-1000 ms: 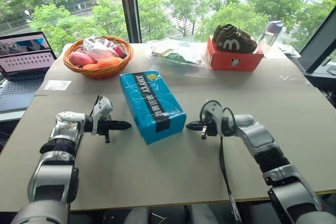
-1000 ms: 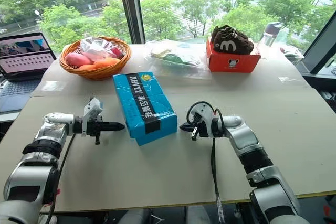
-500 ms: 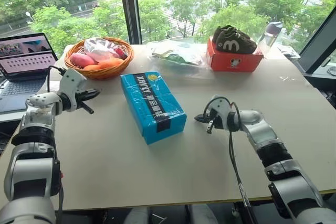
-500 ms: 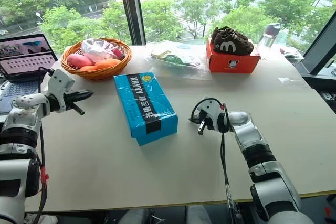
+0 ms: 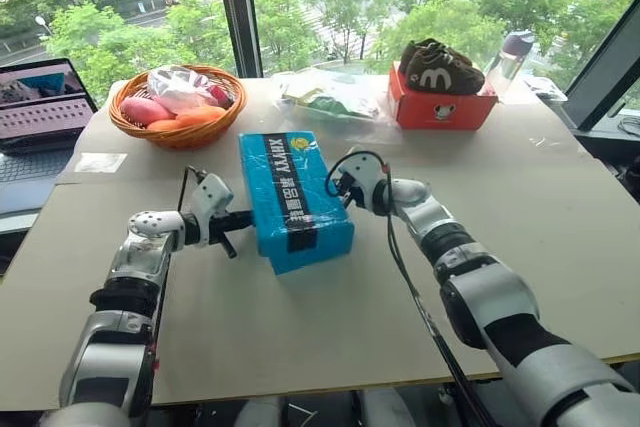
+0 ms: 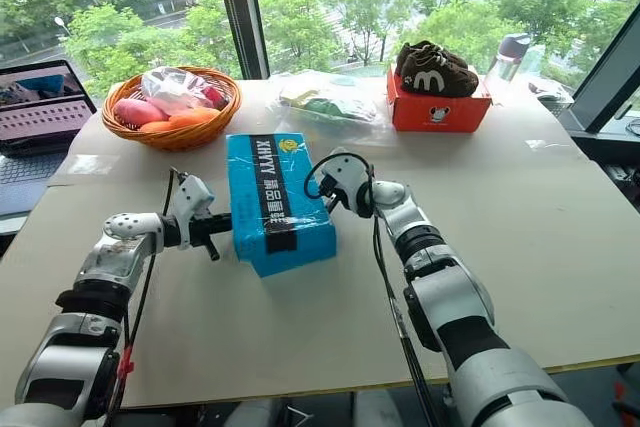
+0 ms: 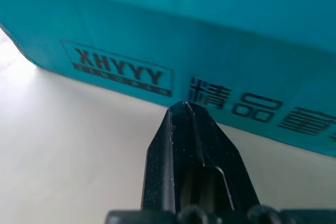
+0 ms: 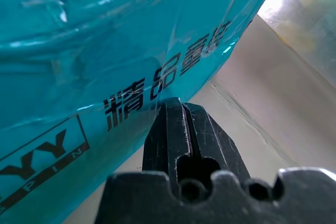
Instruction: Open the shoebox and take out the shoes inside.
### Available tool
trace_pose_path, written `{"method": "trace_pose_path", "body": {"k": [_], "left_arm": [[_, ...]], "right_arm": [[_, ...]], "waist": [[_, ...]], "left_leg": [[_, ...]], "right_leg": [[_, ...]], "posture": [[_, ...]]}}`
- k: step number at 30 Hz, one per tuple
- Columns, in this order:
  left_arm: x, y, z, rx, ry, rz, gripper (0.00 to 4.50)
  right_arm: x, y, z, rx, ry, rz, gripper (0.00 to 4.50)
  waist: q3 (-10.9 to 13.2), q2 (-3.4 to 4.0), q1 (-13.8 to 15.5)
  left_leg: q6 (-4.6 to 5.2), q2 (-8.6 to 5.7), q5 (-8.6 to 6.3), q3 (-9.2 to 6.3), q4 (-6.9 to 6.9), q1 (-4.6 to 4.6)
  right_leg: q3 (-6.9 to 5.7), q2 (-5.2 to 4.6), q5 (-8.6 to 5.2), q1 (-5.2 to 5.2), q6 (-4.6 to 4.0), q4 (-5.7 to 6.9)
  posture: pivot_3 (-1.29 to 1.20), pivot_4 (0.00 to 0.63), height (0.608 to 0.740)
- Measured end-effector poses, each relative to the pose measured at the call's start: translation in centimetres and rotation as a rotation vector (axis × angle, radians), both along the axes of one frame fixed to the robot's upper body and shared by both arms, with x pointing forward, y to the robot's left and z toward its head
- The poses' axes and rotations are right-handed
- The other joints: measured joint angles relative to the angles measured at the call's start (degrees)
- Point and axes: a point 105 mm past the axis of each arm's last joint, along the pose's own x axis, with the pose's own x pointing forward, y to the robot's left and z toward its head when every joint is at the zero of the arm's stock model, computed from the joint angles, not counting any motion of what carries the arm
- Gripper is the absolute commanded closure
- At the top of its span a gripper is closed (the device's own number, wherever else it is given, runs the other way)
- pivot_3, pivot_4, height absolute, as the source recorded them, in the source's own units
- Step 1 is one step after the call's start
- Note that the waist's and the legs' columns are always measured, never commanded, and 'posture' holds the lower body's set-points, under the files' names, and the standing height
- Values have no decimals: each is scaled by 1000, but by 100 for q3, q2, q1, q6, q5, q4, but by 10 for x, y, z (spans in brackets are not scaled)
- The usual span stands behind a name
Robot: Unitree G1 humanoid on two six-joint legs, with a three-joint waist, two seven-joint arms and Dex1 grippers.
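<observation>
The bright blue shoebox [image 5: 293, 197] lies closed in the middle of the table, its black lettered stripe on top. The shoes are hidden inside it. My left gripper [image 5: 245, 219] is shut and empty, its tip against the box's left long side, low near the table [image 7: 79, 145]. My right gripper [image 5: 338, 187] is also shut and empty, pointing at the box's right long side. In the right wrist view its fingertips [image 8: 173, 109] sit at the lettered blue wall [image 8: 94, 51]. Whether either tip presses on the cardboard I cannot tell.
At the back left stands a wicker basket [image 5: 178, 107] of fruit, with a laptop [image 5: 40, 107] beside it. A plastic bag [image 5: 330, 97], a red-orange box [image 5: 440, 107] carrying dark brown shoes, and a bottle [image 5: 510, 52] line the back edge.
My left gripper swung out toward the basket, then came back to the box's left side. My right gripper moved left and forward up to the box's right side. The box has turned a little.
</observation>
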Motion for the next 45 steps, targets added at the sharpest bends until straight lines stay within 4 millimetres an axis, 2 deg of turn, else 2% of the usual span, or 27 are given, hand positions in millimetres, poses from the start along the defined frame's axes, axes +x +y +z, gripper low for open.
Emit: {"method": "trace_pose_path", "body": {"k": [2,5,8,11,16,21,25,29,32,34,38,43,45], "left_arm": [[-11,-2,0,-3,38,-25,4500],[-47,-11,5,-22,147,-157,4500],[-89,-25,18,-59,282,-306,4500],[-111,-36,29,-83,340,-386,4500],[-121,-40,43,-110,334,-385,4500],[-134,-42,40,-131,384,-380,4500],[-149,-32,39,-98,444,-363,4500],[-165,-22,42,-96,497,-374,4500],[-190,-12,44,-78,586,-420,4500],[-204,8,32,4,654,-380,4500],[-204,58,12,121,669,-213,4500],[-222,111,8,230,690,-56,4500],[-211,142,8,327,598,58,4500]], "right_arm": [[-2,2,-3,11,14,12,4473],[-5,6,-5,22,25,37,4473],[-10,16,-9,17,33,85,4473],[-17,29,-11,28,46,143,4473],[-31,43,-16,32,78,259,4473],[-50,54,-27,37,145,397,4473],[-60,65,-31,20,149,465,4473],[-60,68,-33,-21,123,472,4473],[-58,63,-34,-51,110,457,4473],[-51,56,-30,-98,75,432,4473],[-40,42,-18,-130,14,388,4473],[-39,33,-15,-146,2,398,4473],[-39,18,-14,-175,2,407,4473]], "waist": [[0,0,-13],[1,2,-67],[4,8,-158],[5,8,-207],[5,9,-233],[5,9,-262],[5,10,-304],[6,11,-302],[9,15,-304],[14,23,-302],[18,29,-284],[19,29,-296],[21,32,-251]], "left_leg": [[0,2,0,0,-2,3],[0,14,-1,1,-8,4],[0,25,-1,0,-11,12],[0,25,-1,5,-14,32],[0,27,-1,5,-15,43],[-4,31,-4,6,-18,40],[-9,49,-7,11,-20,52],[-12,59,-9,17,-22,68],[-19,71,-14,22,-23,65],[-20,72,-14,26,-29,65],[-20,85,-14,31,-41,84],[-21,101,-14,40,-77,98],[-23,104,-13,40,-88,103]], "right_leg": [[1,4,0,-1,0,2],[4,13,0,-3,0,-1],[7,17,-1,-1,0,7],[8,25,-1,10,0,4],[6,26,-1,16,-1,-14],[7,25,-1,16,-1,-11],[7,34,0,18,-3,-16],[6,43,-1,27,-5,-16],[7,52,0,25,-11,-20],[10,54,-1,21,-15,-21],[5,68,-11,32,-46,-27],[3,83,-26,26,-74,-27],[-5,87,-32,21,-85,-18]], "posture": [[0,150,740],[0,150,740],[0,150,740],[0,150,740],[0,150,740],[0,150,740],[0,150,740],[0,150,740],[0,150,740],[0,150,740],[0,150,740],[0,150,740],[0,150,740]]}}
